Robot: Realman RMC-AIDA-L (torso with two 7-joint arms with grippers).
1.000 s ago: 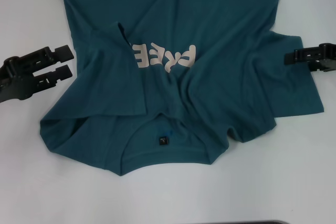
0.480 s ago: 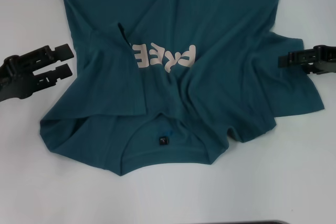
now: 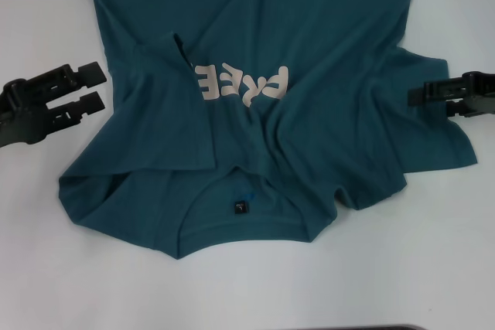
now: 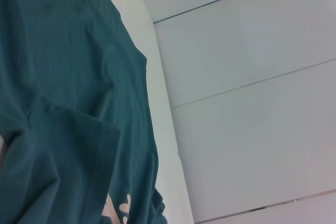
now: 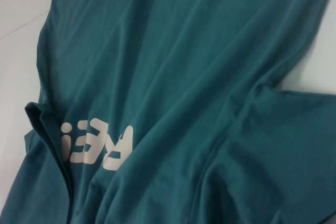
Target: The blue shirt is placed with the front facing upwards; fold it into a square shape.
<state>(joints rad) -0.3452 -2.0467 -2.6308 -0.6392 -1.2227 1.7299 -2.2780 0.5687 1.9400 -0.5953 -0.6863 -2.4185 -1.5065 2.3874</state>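
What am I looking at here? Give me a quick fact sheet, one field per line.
Item: blue shirt, printed side up, collar toward the robot
Lettering: pale print, its left end hidden under a fold
Neck tag: small dark tag inside the collar
Shirt state: left sleeve folded in over the chest; wrinkled, not yet square
Left gripper: open, just off the shirt's left edge, holding nothing
Right gripper: over the right sleeve
Surface: white table

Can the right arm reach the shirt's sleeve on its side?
Probably yes. The right gripper hangs at the edge of that sleeve of the shirt, with nothing between them. The left gripper, open, waits beside the shirt's other edge.
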